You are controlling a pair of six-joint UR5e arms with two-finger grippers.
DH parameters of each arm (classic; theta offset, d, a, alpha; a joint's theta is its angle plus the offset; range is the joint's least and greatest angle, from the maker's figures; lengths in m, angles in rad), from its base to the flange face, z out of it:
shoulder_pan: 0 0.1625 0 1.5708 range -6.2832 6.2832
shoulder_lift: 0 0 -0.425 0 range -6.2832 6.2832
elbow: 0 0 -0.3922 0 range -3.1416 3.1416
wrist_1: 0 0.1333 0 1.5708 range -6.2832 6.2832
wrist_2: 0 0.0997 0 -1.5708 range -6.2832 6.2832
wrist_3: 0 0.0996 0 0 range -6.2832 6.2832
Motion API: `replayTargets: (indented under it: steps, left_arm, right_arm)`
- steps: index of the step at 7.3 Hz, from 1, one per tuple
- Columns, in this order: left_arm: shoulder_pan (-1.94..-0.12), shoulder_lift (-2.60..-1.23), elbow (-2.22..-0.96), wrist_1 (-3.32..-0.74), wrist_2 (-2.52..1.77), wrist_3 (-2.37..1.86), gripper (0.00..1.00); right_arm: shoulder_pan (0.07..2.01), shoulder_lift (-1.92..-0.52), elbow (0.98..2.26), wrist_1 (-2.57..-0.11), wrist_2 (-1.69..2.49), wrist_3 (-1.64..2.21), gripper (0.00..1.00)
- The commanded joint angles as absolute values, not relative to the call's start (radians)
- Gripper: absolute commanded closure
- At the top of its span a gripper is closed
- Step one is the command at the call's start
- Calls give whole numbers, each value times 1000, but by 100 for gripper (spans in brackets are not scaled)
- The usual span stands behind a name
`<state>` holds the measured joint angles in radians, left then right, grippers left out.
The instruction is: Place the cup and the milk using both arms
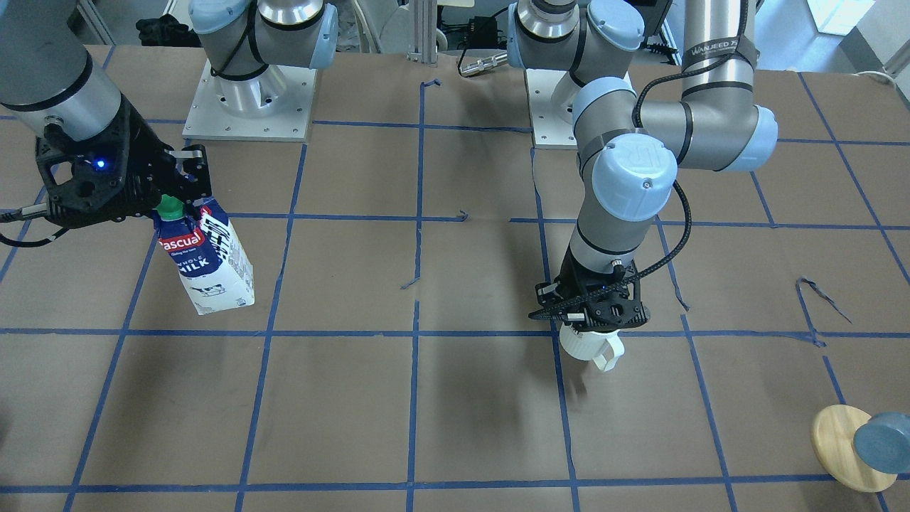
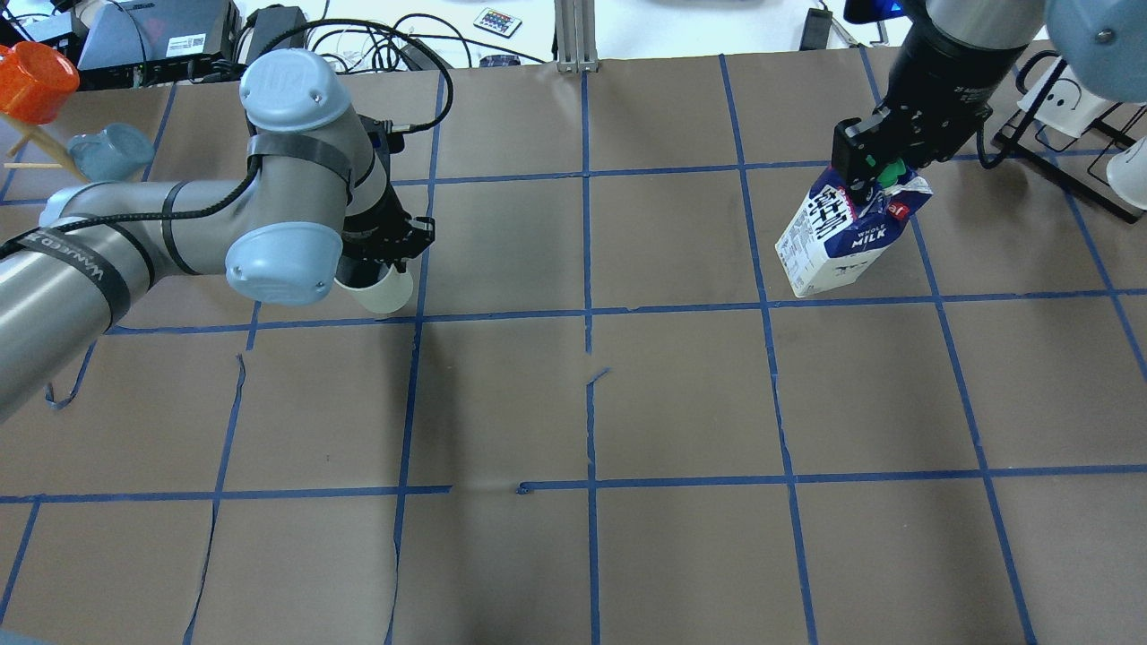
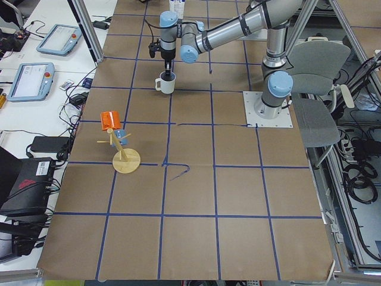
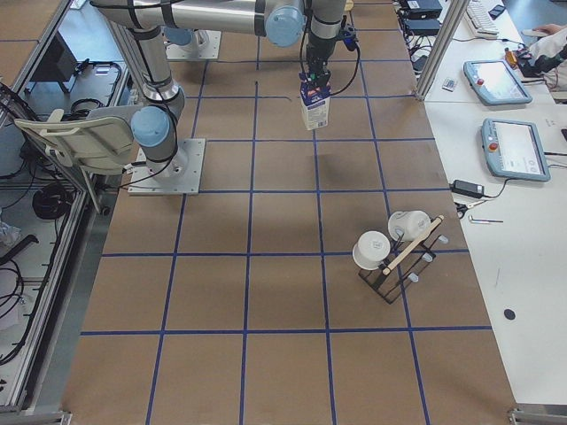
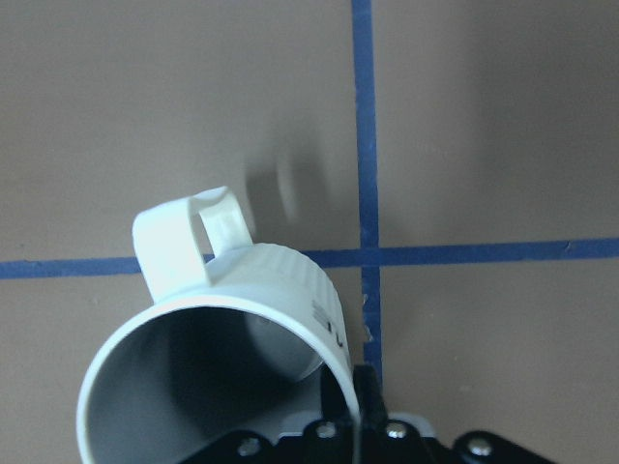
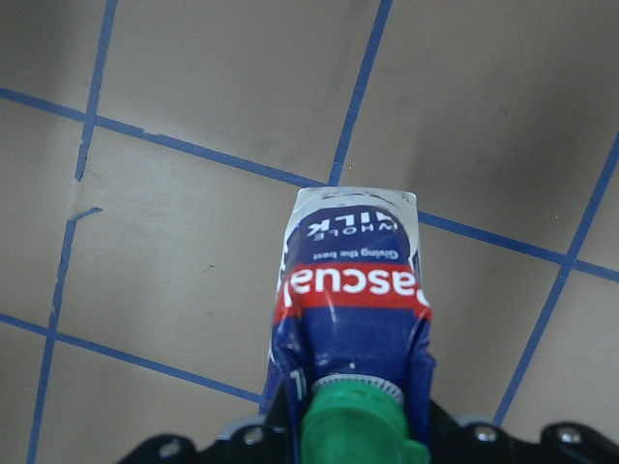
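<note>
The cup (image 1: 589, 348), a small white mug with a dark grey inside and a looped handle, hangs from my left gripper (image 1: 593, 328). The gripper is shut on its rim and holds it just above the brown table. The cup also shows in the overhead view (image 2: 383, 291) and fills the lower left of the left wrist view (image 5: 222, 329). The milk (image 1: 210, 263), a blue and white carton with a green cap, hangs tilted from my right gripper (image 1: 181, 198). That gripper is shut on the carton's top. The carton also shows in the overhead view (image 2: 842, 235) and the right wrist view (image 6: 353, 280).
A wooden disc stand (image 1: 842, 446) with a blue-grey cylinder (image 1: 884, 442) stands at the table's end on my left; an orange cup (image 2: 31, 81) hangs on it. A black rack (image 4: 394, 266) with white mugs stands at my right end. Arm base plates (image 1: 249, 99) sit at the table's robot side.
</note>
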<state>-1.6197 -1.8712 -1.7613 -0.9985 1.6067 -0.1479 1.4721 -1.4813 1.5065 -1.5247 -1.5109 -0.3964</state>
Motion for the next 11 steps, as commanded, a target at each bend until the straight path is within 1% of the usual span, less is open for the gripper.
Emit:
replayTargets:
  steps: [1,3,5,6,8,9,10,11]
  left_arm:
    - [-1693,-1989,-1553,-1073,1583,-320,100]
    - [-1793,-2165,-1307,-1118,1580,-541,100]
    - [-1863,-2314,-1102,-1124,1571,-729,100]
    - [-1900,-2366,-1047,-1126,1557,-809,100]
    - [-1911,-2399,-1029,-1126,1530,-830,100]
    - [-1913,-2402,-1029,-1126,1520,-818,53]
    - [-1913,-2395,-1029,-1127,1519,-777,1]
    - [-1911,-2378,-1032,-1127,1514,-688,0]
  right_arm:
    - [1473,-1483,1506,-1523,-1508,-374,74]
    - [1474,-1486,1509,-1520,-1506,-273,72]
    - [1474,-1488,1509,-1503,-1490,-247,72]
    - [1474,-1485,1509,-1500,-1464,-201,69]
    - [1476,-1460,1488,-1508,-1447,-172,70]
    - [1476,-1416,1456,-1506,-1451,-167,71]
    - [1476,-1387,1409,-1502,-1451,-166,71]
    - [1476,-1344,1376,-1496,-1448,-167,71]
